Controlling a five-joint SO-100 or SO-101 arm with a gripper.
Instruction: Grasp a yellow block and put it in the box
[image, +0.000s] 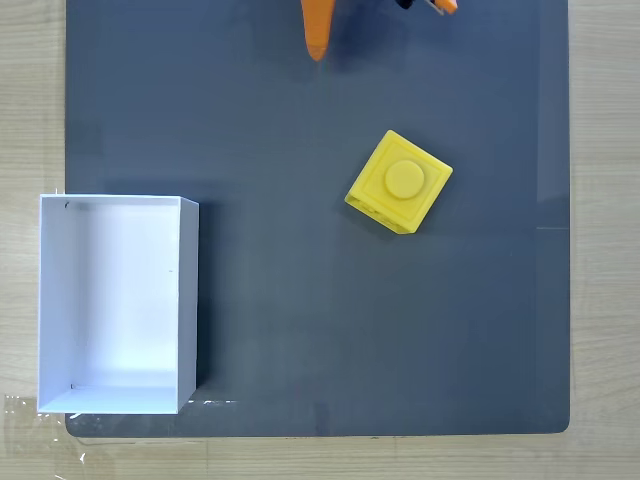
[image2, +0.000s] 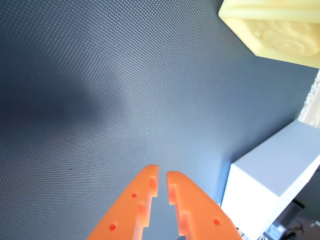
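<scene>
On the dark mat (image: 300, 300), the yellow block (image: 399, 182) sits stud-up near two o'clock from centre in the fixed view, free of the gripper (image2: 162, 176), whose orange fingers look nearly closed, holding nothing. The white box (image: 189, 290) stands at eight o'clock.

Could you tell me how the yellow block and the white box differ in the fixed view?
The yellow block is small, solid and turned at an angle; the box is white, larger, hollow and open-topped, lying square to the mat's edges. The block has a round stud on top. Both rest on the dark mat.
</scene>
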